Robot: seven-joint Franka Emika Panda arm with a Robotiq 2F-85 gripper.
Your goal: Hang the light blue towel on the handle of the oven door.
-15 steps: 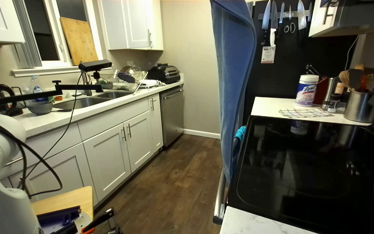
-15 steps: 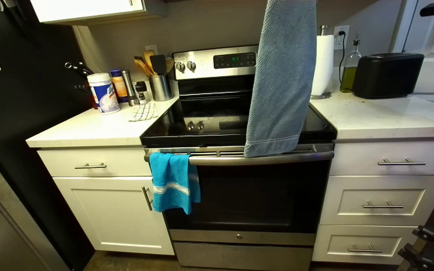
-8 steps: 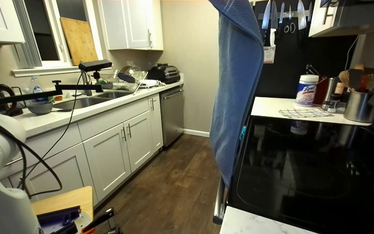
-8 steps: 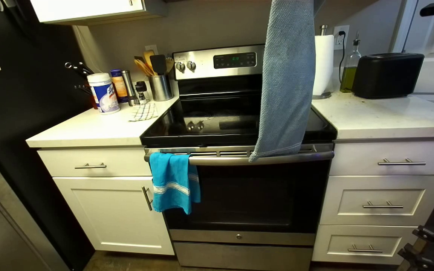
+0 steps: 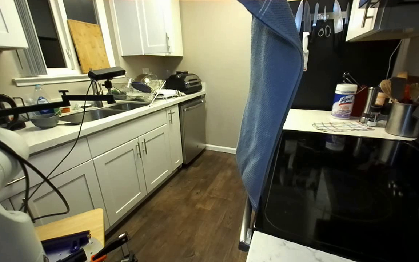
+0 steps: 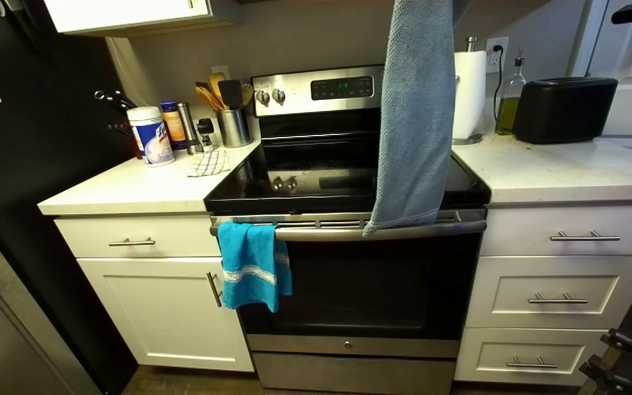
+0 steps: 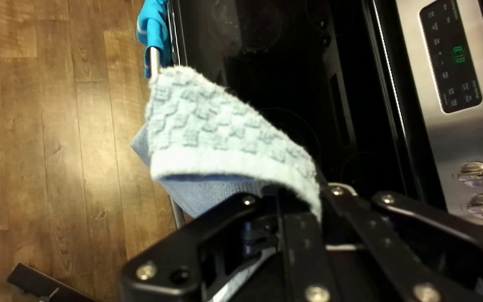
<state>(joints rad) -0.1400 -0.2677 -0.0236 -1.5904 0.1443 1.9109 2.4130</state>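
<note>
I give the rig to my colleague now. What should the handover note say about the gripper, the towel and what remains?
Gripper: closed on the upper part of the light blue towel.
Towel: hangs from the gripper; in an exterior view its lower corner overlaps the oven door handle, contact unclear.
Bright blue cloth: hangs on that handle, near one end.
Done: towel gripped, lower end at the handle.
Left: drape it over the handle, then let go.
</note>
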